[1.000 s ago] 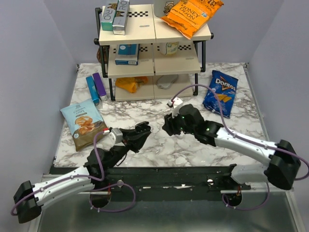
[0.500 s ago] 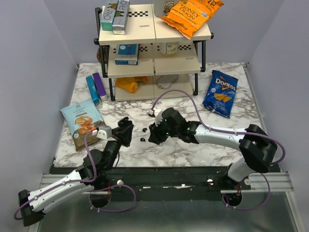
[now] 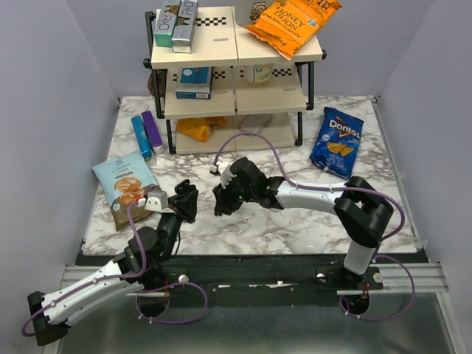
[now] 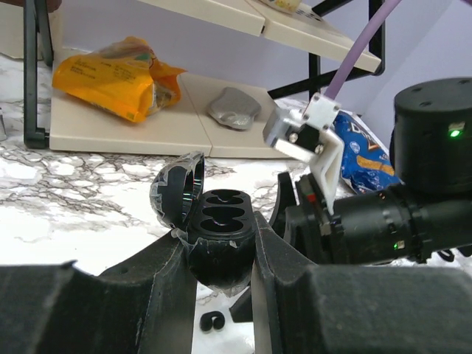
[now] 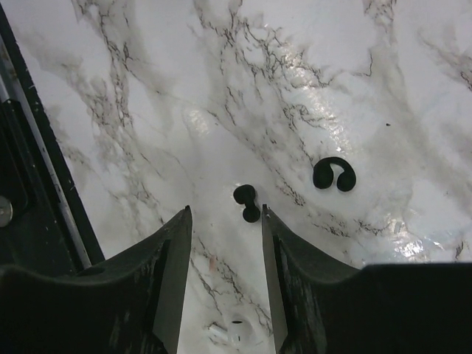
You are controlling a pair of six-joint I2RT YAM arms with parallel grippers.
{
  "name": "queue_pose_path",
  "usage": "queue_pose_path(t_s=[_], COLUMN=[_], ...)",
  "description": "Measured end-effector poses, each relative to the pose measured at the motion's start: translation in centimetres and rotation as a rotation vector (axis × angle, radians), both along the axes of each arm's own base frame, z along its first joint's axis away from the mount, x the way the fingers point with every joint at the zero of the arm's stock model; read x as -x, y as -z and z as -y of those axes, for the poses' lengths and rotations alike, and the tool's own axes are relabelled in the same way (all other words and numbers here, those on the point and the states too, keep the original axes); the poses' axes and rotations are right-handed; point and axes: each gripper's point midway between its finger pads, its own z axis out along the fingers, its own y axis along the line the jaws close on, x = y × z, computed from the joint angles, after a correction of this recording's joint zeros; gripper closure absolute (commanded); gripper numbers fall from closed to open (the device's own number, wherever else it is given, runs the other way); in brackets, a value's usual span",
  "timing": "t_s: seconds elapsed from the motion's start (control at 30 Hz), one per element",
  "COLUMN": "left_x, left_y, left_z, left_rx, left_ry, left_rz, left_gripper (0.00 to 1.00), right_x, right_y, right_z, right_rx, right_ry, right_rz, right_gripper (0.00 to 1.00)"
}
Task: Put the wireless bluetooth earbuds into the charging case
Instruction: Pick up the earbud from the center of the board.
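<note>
Left gripper (image 4: pixel 221 259) fingers clamp charging case (image 4: pixel 220 225): dark glossy pebble, lid flipped up, two hollow sockets. Right gripper (image 5: pixel 223 221) fingers spread above veined marble table (image 5: pixel 332 74); one black curled earbud (image 5: pixel 246 203) below gap, other earbud (image 5: pixel 334 175) near. Crinkly orange bag (image 4: pixel 118 77) on beige shelf (image 4: pixel 147 129) behind.

The tabletop (image 3: pixel 295 221) is white marble veined with grey and black. The charging case (image 4: pixel 220 251) is glossy black, as are one earbud (image 5: pixel 246 203) and the other earbud (image 5: pixel 334 175). The cable (image 4: pixel 363 46) is purple. One snack bag (image 3: pixel 337 142) is blue and another bag (image 3: pixel 291 22) is orange. The shelf (image 3: pixel 214 48) is cream with a black frame.
</note>
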Motion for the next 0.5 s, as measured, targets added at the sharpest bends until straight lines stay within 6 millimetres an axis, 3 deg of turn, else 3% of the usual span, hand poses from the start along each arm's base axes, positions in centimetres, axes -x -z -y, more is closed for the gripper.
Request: queue_pose_path(t_s=[0.5], left_x=[0.0], left_y=[0.2], left_z=[-0.4], left_rx=[0.000], left_ry=[-0.013], left_rz=[-0.014], left_gripper=[1.00], right_x=[-0.4], right_y=[2.5], right_z=[-0.5], right_rx=[0.050], right_ry=[-0.001], right_rz=[-0.033], right_gripper=[0.55])
